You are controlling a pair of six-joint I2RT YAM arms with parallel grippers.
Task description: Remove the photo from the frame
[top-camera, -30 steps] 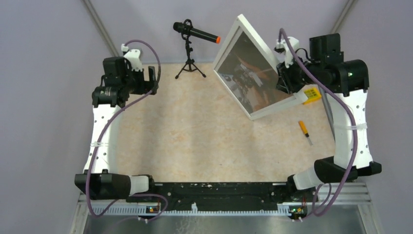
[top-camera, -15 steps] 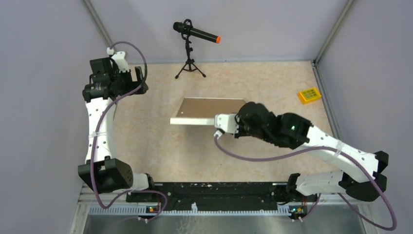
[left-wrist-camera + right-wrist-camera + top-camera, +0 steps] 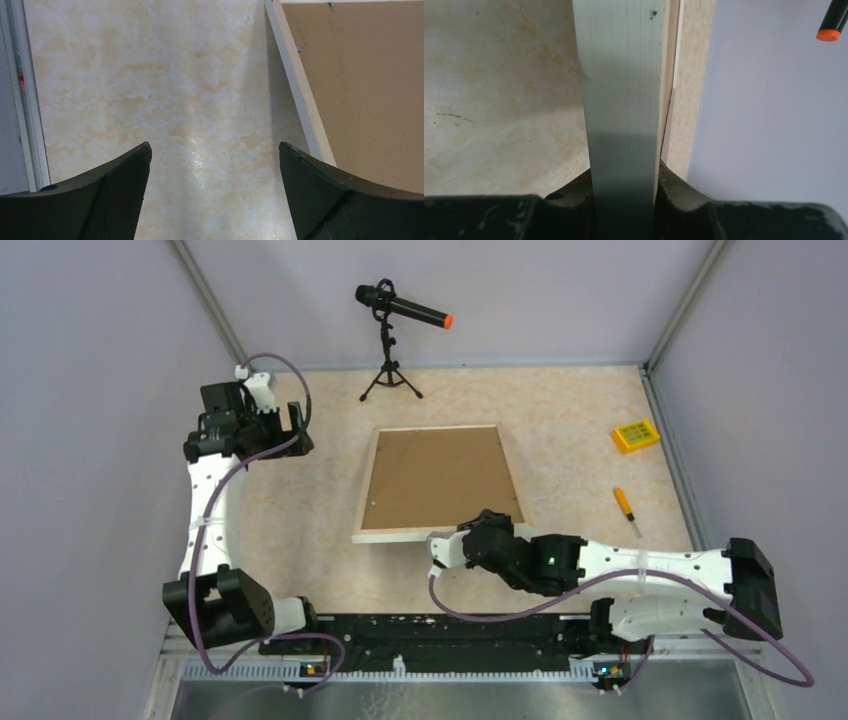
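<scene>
Looking down from above, the frame (image 3: 390,534) is tilted face down, its near edge held up off the table (image 3: 300,540), with its brown backing board (image 3: 438,475) upward, so the photo is hidden beneath. The right gripper (image 3: 441,543) pinches the near rail. The left gripper (image 3: 297,428) hangs off the frame's left side, touching nothing. The left wrist view shows its fingers (image 3: 117,195) spread wide over the tabletop, the frame's rail just beside them. The right wrist view shows jaws clamped on the pale wood edge. The right should probably steady the frame while the left frees the backing gently; hard prying could crease the print.
</scene>
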